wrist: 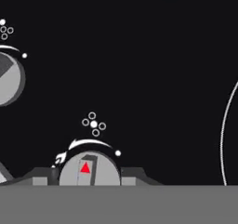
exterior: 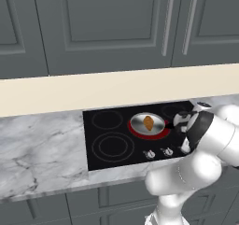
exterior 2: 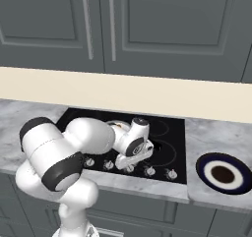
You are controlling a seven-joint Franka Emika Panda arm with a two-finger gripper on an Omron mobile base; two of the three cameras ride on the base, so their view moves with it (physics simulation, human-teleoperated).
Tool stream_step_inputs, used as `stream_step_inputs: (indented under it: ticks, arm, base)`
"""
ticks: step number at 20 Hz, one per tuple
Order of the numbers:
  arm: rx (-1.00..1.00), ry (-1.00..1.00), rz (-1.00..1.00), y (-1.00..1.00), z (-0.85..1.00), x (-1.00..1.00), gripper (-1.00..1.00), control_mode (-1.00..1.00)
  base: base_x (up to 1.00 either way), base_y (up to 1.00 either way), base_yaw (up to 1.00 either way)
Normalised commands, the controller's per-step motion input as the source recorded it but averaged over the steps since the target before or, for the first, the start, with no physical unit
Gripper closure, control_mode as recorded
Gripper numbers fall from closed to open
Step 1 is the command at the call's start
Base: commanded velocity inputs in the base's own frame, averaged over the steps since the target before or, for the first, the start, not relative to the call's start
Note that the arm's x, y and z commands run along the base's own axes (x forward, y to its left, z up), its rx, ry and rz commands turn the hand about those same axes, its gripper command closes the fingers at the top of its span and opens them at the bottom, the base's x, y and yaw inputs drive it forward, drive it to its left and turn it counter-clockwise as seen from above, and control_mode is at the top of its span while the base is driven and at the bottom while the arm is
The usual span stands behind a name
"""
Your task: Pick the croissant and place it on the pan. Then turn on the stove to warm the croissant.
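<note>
Flat, even rendered light, no clear source direction. Both base views slightly soft and low-res, edges jaggy. Soft highlights on the white arm [exterior 2: 74, 137], faint sheen on the pan [exterior: 148, 124]; burner under it glows red. Hand view is high-contrast, knob [wrist: 89, 169] between the jaws is sharp. No edge distortion.

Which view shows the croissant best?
The left base view: the croissant lies in plain sight in the pan, over a red-glowing burner on the stove. In the right base view the arm covers that spot. The hand view looks close at a knob.
</note>
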Motion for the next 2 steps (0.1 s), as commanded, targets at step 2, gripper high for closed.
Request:
stream_step_inputs:
  ticks: [2]
  arm:
    - [0.00, 0.00, 0.26, 0.00, -0.28, -0.03, 1.00, -1.00]
  base:
    - [0.00, 0.00, 0.00]
